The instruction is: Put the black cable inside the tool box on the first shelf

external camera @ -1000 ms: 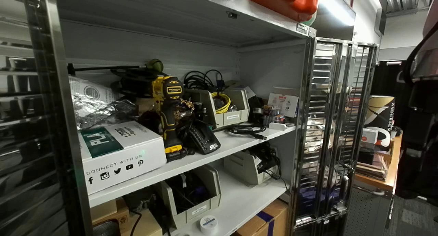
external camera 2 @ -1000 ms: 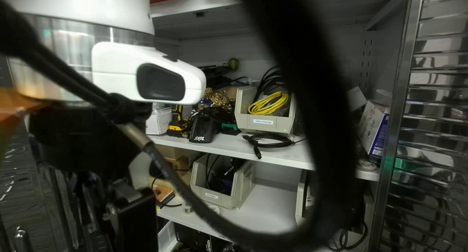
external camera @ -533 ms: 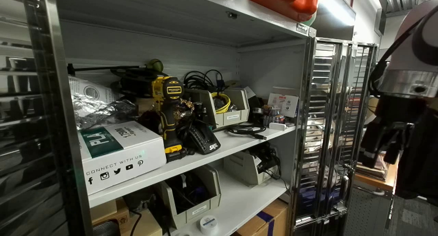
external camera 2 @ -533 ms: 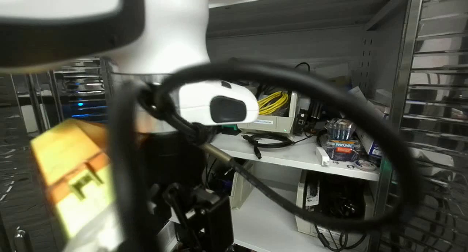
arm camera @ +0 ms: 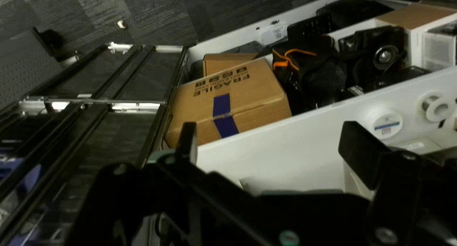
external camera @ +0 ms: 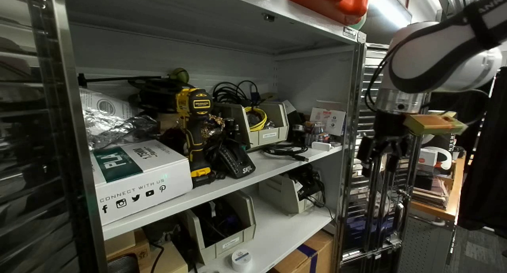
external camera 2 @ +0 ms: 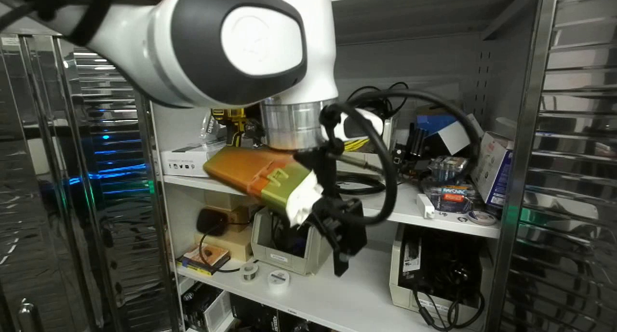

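I see the cable (external camera: 286,150) plain black on a white shelf (external camera: 263,162). The upper bin (external camera: 256,139) is pale greyish beige with a white label (external camera: 270,135), the coil (external camera: 258,126) in it bright yellow. The drill (external camera: 193,124) shows me yellow and black; the carton (external camera: 142,182) is white with a dark green panel (external camera: 119,164) and black icons (external camera: 136,197). My arm (external camera 2: 315,57) is white with dark grey trim (external camera 2: 202,43), my gripper (arm camera: 274,144) black, and the block (external camera 2: 250,170) runs from orange to olive yellow. In the dim wrist view the carpet (arm camera: 107,10) is probably mottled grey; the cardboard box (arm camera: 257,89) is brown with a violet-blue stripe (arm camera: 222,105).
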Controlling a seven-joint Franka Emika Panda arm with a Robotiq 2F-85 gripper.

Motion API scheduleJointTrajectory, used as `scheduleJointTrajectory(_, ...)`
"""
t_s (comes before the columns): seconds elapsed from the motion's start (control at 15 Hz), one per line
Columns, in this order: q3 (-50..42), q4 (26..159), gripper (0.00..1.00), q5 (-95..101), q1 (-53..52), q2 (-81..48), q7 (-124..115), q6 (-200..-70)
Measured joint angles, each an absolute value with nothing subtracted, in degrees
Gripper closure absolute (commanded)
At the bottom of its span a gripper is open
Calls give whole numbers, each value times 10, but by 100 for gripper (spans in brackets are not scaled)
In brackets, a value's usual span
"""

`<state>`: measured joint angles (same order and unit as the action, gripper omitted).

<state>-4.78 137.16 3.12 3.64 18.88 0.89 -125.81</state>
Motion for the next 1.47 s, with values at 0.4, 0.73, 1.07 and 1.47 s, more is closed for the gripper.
scheduleJointTrajectory(0.4, -30, 1185, 0, 32, 37, 66, -32, -1264)
scheduleJointTrajectory(0.73, -33, 1072, 0, 28, 38, -45, -69, -1281)
scheduleJointTrajectory(1.07, -30, 978, 0, -14, 37, -138, -88, -1299)
scheduleJointTrajectory(1.47, -22, 917, 0, -39, 33, -190, -91, -1272)
